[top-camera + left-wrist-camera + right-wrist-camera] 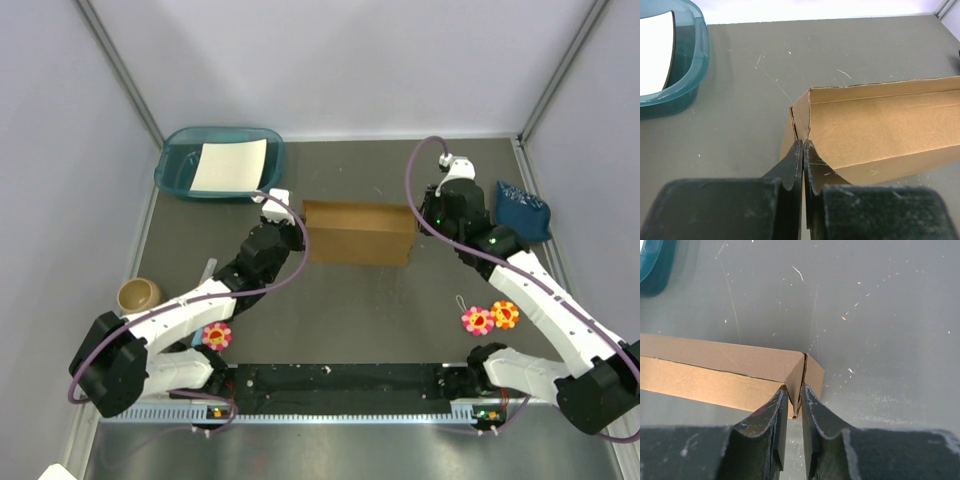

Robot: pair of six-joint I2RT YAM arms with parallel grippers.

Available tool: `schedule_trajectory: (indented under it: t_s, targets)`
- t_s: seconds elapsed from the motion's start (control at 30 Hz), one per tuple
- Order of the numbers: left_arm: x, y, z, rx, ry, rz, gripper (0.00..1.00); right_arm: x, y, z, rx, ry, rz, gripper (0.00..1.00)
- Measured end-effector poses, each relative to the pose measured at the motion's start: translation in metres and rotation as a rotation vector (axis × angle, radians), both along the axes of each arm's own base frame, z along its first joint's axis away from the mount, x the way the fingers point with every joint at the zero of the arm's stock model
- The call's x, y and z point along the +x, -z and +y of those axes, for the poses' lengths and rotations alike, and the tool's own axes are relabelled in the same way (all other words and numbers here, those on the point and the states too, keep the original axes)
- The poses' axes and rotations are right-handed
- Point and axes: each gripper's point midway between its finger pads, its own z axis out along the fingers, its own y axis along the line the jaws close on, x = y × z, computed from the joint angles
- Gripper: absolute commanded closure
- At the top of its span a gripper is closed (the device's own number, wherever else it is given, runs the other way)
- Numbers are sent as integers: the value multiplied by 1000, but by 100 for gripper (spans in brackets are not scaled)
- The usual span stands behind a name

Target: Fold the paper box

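Observation:
The paper box (360, 232) is brown cardboard, held up as a shallow open box over the middle of the table. My left gripper (300, 228) is at its left end. In the left wrist view the left gripper (803, 144) is shut on the end wall of the box (875, 130) at its near corner. My right gripper (418, 222) is at the right end. In the right wrist view the right gripper (794, 390) pinches the doubled end wall of the box (715, 365) at its corner.
A teal tray (175, 165) holding a white sheet (230, 165) stands at the back left, close to the box's left end. A small bowl (138, 295) sits at the left, a blue bag (522, 210) at the right. Flower toys (217, 335) (490, 318) lie near the front.

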Motion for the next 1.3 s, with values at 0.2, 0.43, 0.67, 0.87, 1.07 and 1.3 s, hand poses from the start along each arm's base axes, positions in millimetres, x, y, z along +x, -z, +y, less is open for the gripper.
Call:
schedule_trajectory:
  t_s: [0.2, 0.43, 0.67, 0.87, 1.07, 1.3]
  targets:
    - [0, 0, -2, 0, 7, 3, 100, 1, -1, 1, 0, -5, -8, 98]
    - [0, 0, -2, 1, 8, 6, 100, 3, 1, 1, 10, -2, -31, 100]
    - [0, 0, -3, -4, 7, 8, 100, 3, 6, 1, 30, 1, -60, 100]
    - [0, 0, -3, -6, 7, 9, 100, 2, 11, 1, 50, 10, -76, 100]
    - [0, -1, -3, -10, 6, 10, 99, 3, 18, 1, 56, 15, -76, 100]
    - [-3, -1, 1, -15, -5, 25, 63, 3, 19, 0, 56, 20, -75, 100]
